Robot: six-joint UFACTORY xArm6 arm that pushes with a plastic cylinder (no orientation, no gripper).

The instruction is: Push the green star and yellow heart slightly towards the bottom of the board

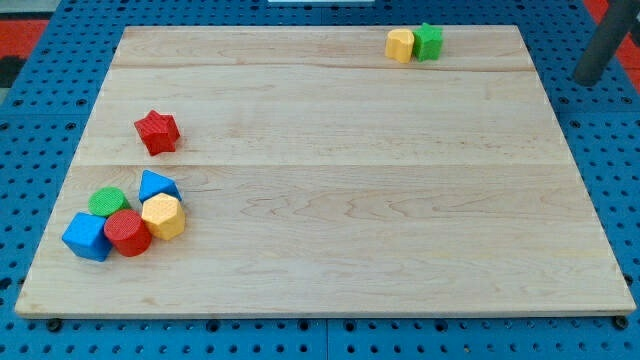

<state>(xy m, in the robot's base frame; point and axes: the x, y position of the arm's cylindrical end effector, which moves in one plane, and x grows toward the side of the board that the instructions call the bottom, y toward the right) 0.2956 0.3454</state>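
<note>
The green star [429, 41] and the yellow heart [400, 44] sit side by side, touching, near the view's top edge of the wooden board [350, 200], right of centre. The heart is on the star's left. My rod shows at the view's top right, off the board, and my tip [588, 80] is well to the right of the green star, over the blue pegboard.
A red star [157, 131] lies at the view's left. Below it is a cluster: a green cylinder [108, 201], a blue triangle [157, 186], a yellow hexagon [163, 216], a red cylinder [127, 232] and a blue cube [87, 236].
</note>
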